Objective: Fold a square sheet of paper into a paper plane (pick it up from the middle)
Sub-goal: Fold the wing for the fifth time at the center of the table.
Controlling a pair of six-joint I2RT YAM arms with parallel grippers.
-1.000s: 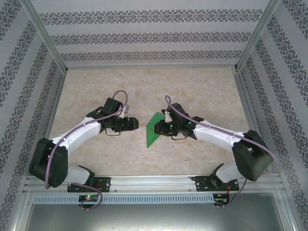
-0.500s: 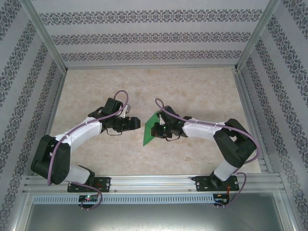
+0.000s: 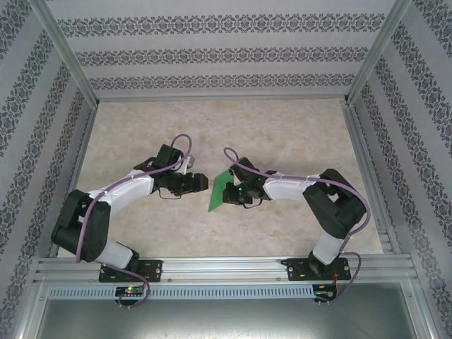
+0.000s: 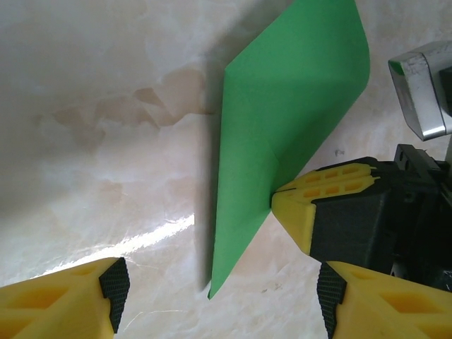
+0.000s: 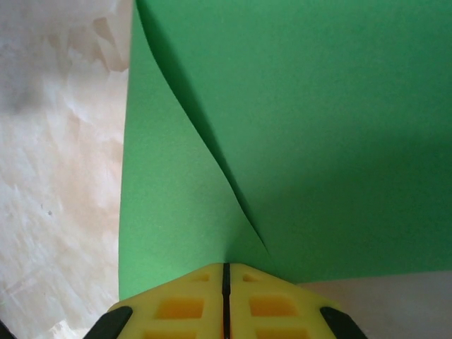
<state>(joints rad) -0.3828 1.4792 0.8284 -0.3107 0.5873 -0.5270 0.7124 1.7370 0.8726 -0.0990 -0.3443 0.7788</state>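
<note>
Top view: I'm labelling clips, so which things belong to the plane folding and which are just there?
Job: green paper, pinched at its edge by the shut right gripper; open left gripper beside it.
Just there: table, patterned walls, metal rail.

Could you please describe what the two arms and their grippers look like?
The left arm and right arm have white shells with black joints and bases. A purple cable runs along each. The left gripper and right gripper have black bodies and yellow fingers with moulded rectangular pockets. Black pads line the left fingertips.
</note>
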